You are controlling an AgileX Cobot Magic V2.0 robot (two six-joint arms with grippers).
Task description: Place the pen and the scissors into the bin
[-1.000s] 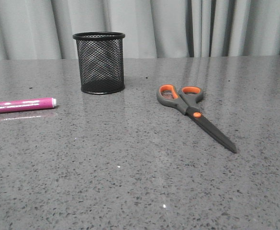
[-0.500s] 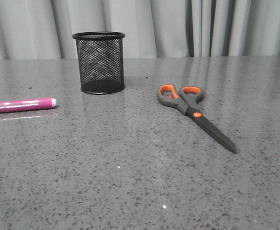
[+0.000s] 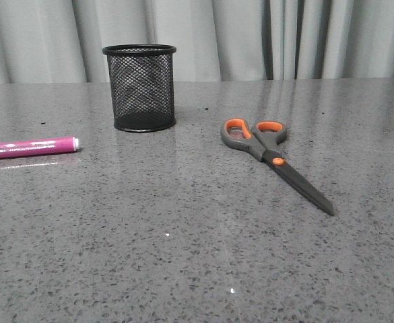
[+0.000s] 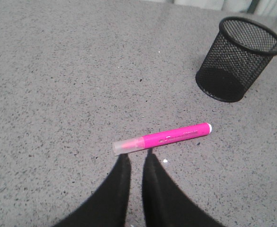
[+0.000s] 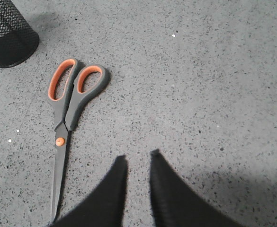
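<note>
The magenta pen [image 3: 28, 147] lies flat at the table's left, white end toward the middle. In the left wrist view the pen [image 4: 162, 139] lies crosswise just beyond my left gripper [image 4: 137, 158], whose jaws stand a narrow gap apart and hold nothing. The black mesh bin [image 3: 140, 87] stands upright at the back centre-left; it also shows in the left wrist view [image 4: 235, 59]. The scissors [image 3: 274, 160] lie closed at the right, handles toward the bin. In the right wrist view the scissors [image 5: 67, 118] lie beside my right gripper [image 5: 137, 155], which is narrowly open and empty. Neither gripper shows in the front view.
The grey speckled table [image 3: 183, 256] runs back to grey curtains [image 3: 250, 37] behind it. The bin's base [image 5: 8, 35] shows at one corner of the right wrist view.
</note>
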